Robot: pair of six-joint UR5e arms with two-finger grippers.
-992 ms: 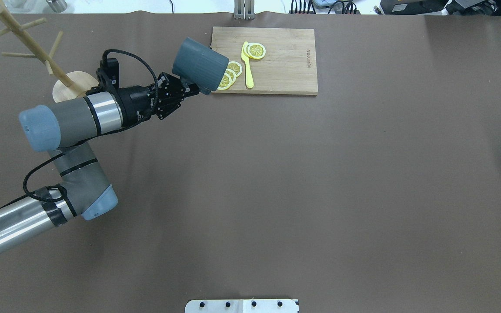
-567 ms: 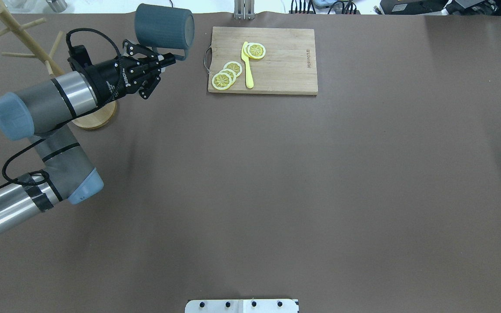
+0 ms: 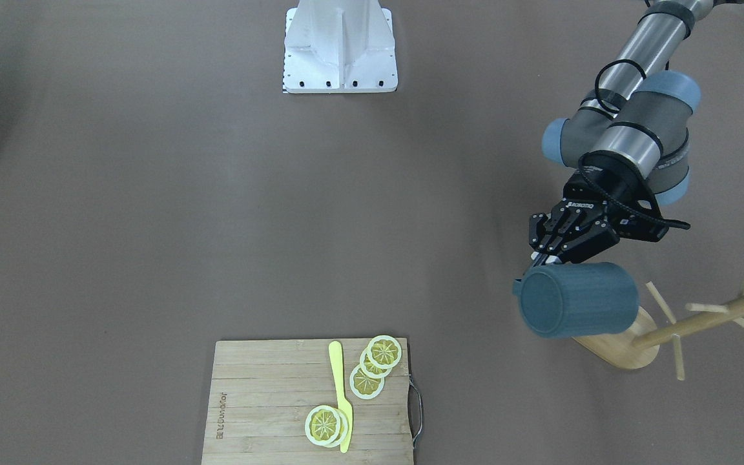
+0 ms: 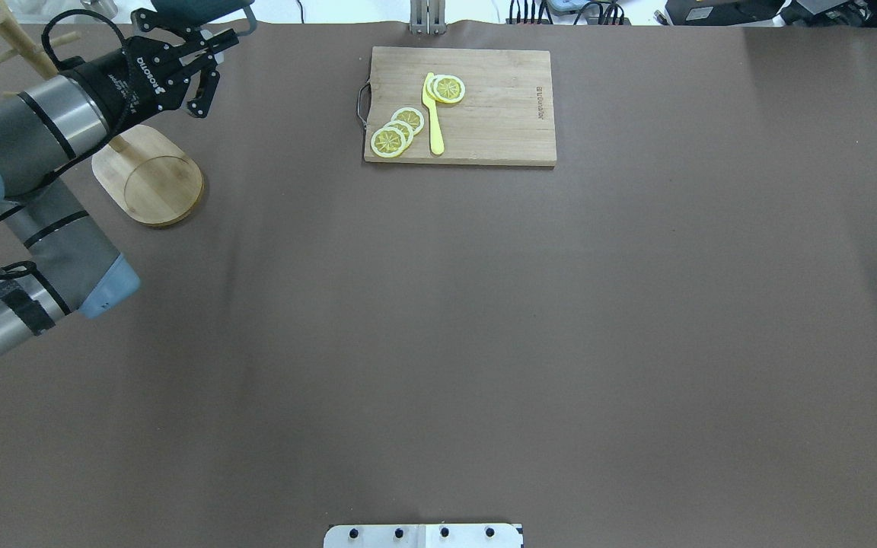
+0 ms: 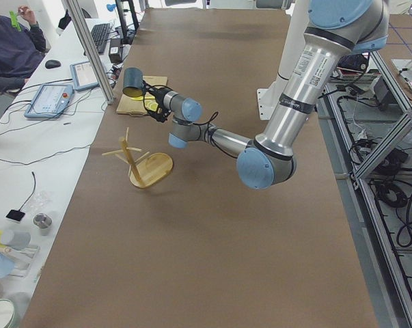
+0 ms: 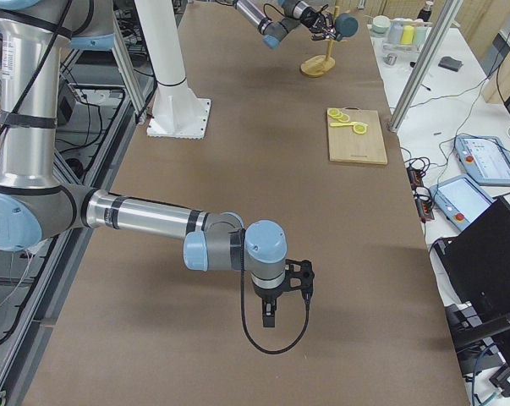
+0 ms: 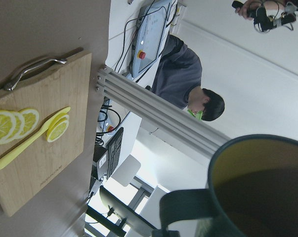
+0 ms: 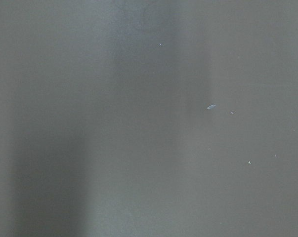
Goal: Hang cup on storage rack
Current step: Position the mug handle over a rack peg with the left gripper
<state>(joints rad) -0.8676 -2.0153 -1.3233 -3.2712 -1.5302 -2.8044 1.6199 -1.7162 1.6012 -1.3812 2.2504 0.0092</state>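
Carry step, I judge; left end effector (image 3: 535,260) clamped on small dark blue-grey cup (image 3: 578,300) at its squared handle (image 3: 518,288); cup sideways, aloft, at 9 o'clock of light bamboo storage rack (image 3: 708,321), front-facing view; next move calls for threading handle over an angled peg (image 3: 659,302).

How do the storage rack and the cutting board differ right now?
The storage rack stands up, post and pegs bare; the cutting board lies flat, carrying lemon slices and a yellow utensil. Rack base is oval; board is rectangular with a metal handle. Both are light bamboo on the table.
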